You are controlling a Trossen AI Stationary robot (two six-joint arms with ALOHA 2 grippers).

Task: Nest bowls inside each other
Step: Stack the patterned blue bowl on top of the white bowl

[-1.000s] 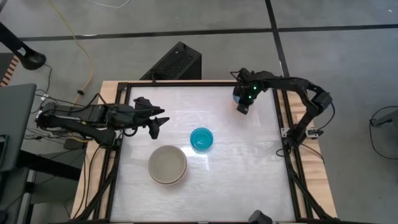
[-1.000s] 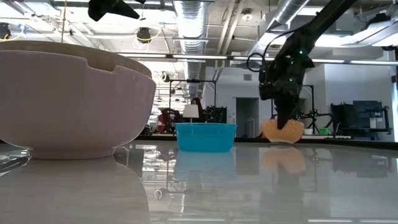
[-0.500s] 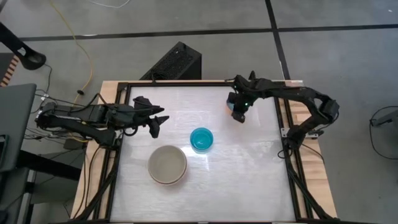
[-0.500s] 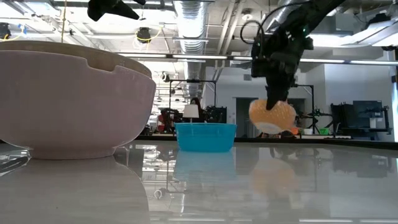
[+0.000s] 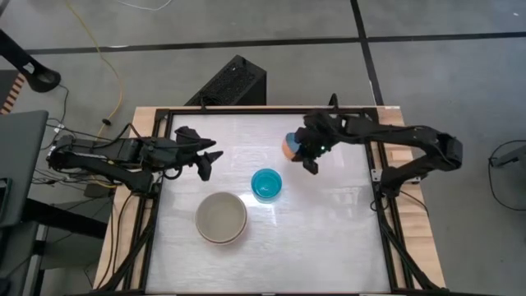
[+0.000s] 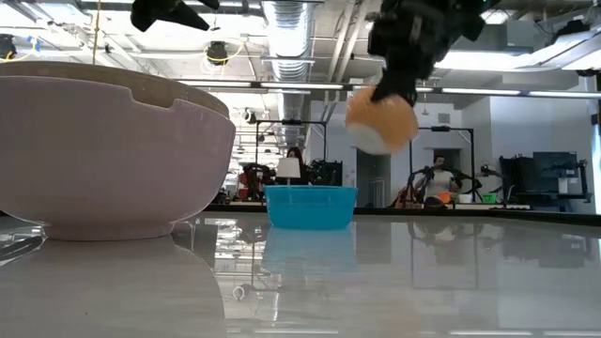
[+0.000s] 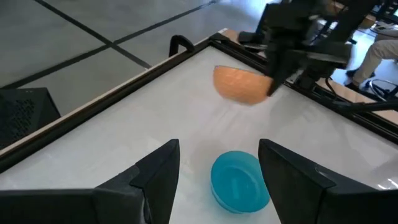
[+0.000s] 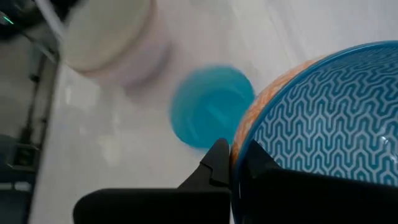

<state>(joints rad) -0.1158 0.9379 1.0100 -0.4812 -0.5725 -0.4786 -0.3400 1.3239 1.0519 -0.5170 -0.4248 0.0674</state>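
Observation:
My right gripper is shut on a small bowl, orange outside and blue zigzag-patterned inside. It hangs in the air above the far middle of the table. A teal bowl stands upright on its base at the table's middle. Near the left front, a cream bowl sits inside a pink bowl; the pair fills the left of the low view. My left gripper hovers open at the table's left side, pointing toward the teal bowl. My right gripper holds the small bowl by its rim, one finger inside the bowl and one outside. The fingers come slanting down from the table's right side. The bowl is lifted clear of the table and tilted, its orange underside turned toward the left arm.
A black frame runs around the white tabletop. A black box sits on the floor beyond the far edge. A person sits in the room behind the table.
My right gripper has carried the small bowl up off the table from the far right corner toward the table's middle, turning as it went. The bowl has gone from sitting on the table to hanging tilted in the air. The other bowls have stayed in place.

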